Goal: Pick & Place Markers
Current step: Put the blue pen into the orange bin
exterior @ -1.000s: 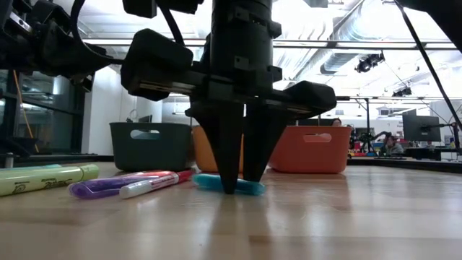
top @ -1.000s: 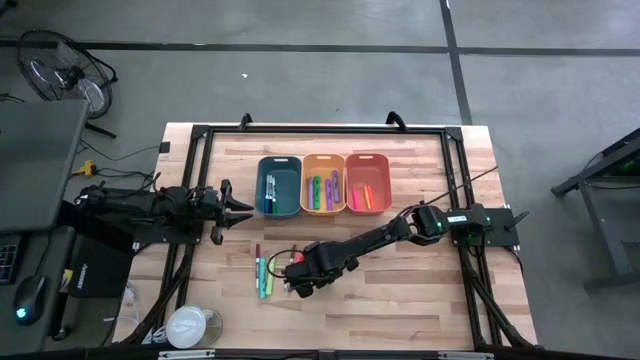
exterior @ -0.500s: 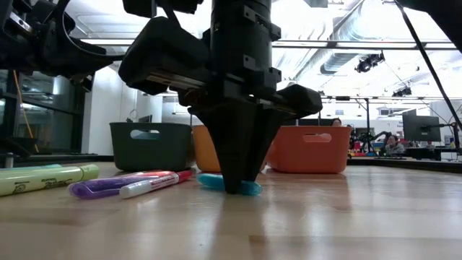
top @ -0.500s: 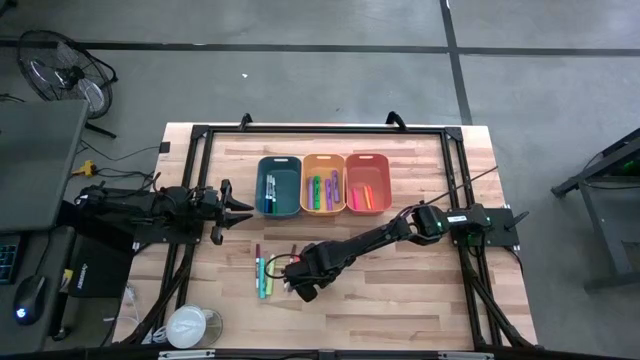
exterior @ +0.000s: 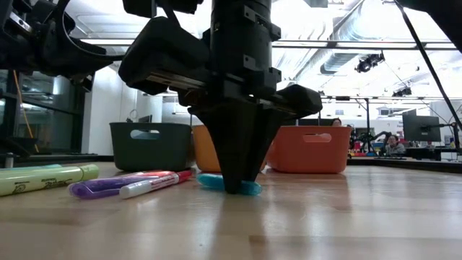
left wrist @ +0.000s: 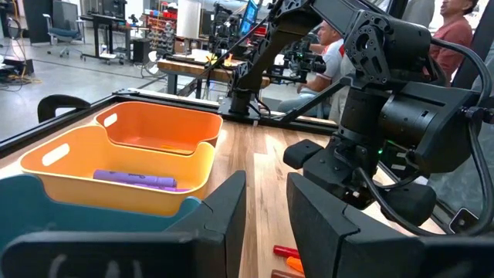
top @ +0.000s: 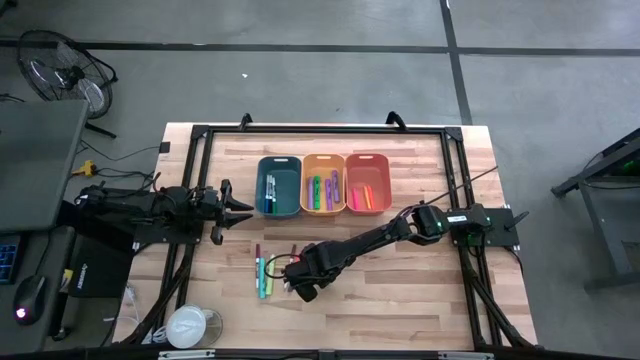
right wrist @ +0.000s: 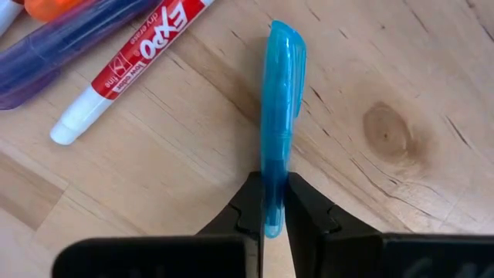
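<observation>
- Two fingers of the right tool [right wrist: 274, 205] are clenching a blue marker [right wrist: 279, 116] near one end; it is lying flat on the wooden surface [top: 420, 290], at about 6 o'clock from the three bins in the high view.
- One risk is showing: the pinch is sitting off-centre, so the long free end is likely to droop or swing; lifting slowly and straight up looks wise.
- Several loose markers are lying just beside it at about 9 o'clock in the high view, among them a red-labelled white marker [right wrist: 131, 66] and a purple marker [exterior: 108, 186]; rising clear before travelling should avoid brushing them.
- Three bins are waiting at 12 o'clock: a teal bin [top: 279, 185], a yellow-orange bin [top: 322, 184] and an orange bin [top: 367, 183]; which one suits blue I cannot tell.
- Left tool [left wrist: 266, 208] is hanging idle near the teal bin, fingers parted and holding nothing.
</observation>
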### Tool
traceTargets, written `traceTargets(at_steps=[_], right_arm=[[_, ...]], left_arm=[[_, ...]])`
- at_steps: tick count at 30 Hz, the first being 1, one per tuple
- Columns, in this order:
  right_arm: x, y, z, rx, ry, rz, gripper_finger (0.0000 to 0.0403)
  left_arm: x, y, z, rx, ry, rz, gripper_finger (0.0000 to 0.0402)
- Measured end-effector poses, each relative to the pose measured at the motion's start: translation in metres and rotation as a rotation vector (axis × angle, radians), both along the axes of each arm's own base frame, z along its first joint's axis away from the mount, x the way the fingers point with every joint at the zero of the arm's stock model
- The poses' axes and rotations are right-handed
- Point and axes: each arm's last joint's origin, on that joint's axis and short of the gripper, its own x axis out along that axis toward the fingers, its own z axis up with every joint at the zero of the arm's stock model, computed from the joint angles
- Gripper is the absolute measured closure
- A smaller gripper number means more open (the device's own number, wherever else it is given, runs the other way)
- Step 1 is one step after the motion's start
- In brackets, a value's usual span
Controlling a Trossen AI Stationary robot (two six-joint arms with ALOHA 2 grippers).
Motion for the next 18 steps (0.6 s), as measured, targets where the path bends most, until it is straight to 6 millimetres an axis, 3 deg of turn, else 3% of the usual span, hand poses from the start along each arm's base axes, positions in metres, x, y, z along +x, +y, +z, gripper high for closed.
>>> traceTargets(at_steps=[18], right_arm=[[-0.012,-0.007,0.034,-0.070,0.011,-0.024,0.0385]], left_arm=[[0.000,0.000,0.000,0.000,0.000,0.000,0.0308]])
